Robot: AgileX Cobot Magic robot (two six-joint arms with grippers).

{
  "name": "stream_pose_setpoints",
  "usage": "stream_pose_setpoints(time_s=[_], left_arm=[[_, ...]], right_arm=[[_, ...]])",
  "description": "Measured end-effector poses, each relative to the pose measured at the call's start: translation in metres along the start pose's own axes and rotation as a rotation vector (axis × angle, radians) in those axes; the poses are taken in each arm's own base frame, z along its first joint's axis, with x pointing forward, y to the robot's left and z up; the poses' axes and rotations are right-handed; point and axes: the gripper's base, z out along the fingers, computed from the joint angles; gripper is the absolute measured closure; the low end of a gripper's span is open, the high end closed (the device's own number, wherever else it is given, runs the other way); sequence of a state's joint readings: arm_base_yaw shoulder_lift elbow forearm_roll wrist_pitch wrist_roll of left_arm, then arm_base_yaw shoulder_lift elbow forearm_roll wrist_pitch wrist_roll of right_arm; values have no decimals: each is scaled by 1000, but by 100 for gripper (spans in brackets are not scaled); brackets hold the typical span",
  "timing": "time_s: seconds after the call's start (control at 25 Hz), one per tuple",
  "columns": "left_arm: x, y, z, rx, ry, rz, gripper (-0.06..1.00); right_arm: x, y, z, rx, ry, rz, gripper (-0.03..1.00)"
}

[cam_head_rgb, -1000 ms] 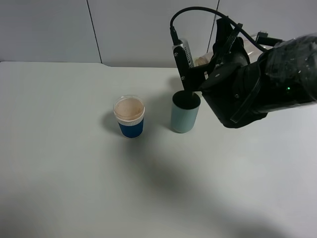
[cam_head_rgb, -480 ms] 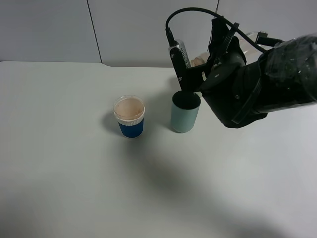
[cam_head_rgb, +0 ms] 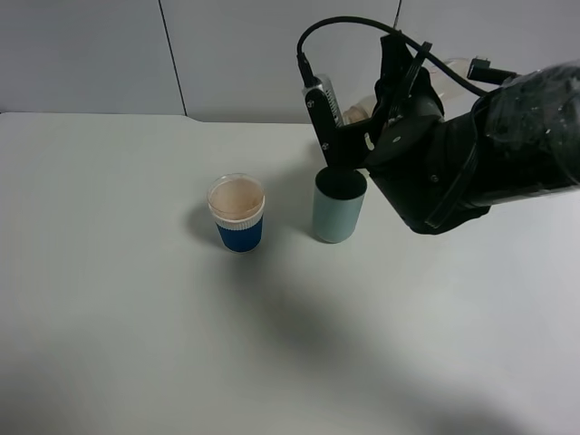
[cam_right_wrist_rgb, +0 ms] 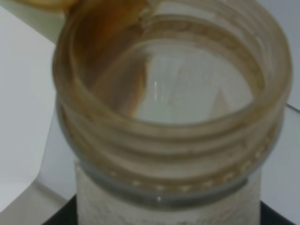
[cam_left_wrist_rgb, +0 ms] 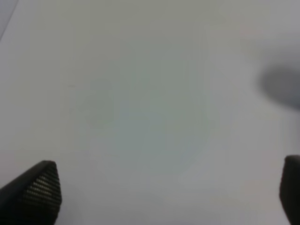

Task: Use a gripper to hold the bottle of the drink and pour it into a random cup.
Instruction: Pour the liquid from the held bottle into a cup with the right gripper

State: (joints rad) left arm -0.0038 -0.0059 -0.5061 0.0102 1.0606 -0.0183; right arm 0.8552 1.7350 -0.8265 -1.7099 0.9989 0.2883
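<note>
My right gripper (cam_head_rgb: 356, 138) is shut on the bottle (cam_head_rgb: 363, 110), which shows as a pale patch behind the black wrist, just above and behind the teal cup (cam_head_rgb: 339, 209). In the right wrist view the bottle's wide capless neck (cam_right_wrist_rgb: 173, 140) fills the frame. The drink (cam_right_wrist_rgb: 115, 61) is a thin brown film on the inner wall. No stream into the cup is visible. The cup stands upright on the table. My left gripper (cam_left_wrist_rgb: 164, 197) is open and empty over bare table, out of the exterior high view.
A blue-and-white cup with a peach inside (cam_head_rgb: 236, 213) stands upright to the left of the teal cup. The white table (cam_head_rgb: 136, 308) runs to a grey back wall. A pale yellow-green edge (cam_right_wrist_rgb: 33, 16) shows beyond the bottle's neck.
My right wrist has rolled a little, so its camera and cable loop shifted left over the teal cup. Both cups stayed in place.
</note>
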Motion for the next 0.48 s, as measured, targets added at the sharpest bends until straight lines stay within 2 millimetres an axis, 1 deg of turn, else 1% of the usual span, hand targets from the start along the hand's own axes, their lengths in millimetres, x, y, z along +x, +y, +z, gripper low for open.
stream_pose_setpoints(time_s=[0.48], left_arm=[[0, 0, 0, 0, 0, 0, 2]], right_arm=[[-3, 0, 0, 1, -36, -7, 59]])
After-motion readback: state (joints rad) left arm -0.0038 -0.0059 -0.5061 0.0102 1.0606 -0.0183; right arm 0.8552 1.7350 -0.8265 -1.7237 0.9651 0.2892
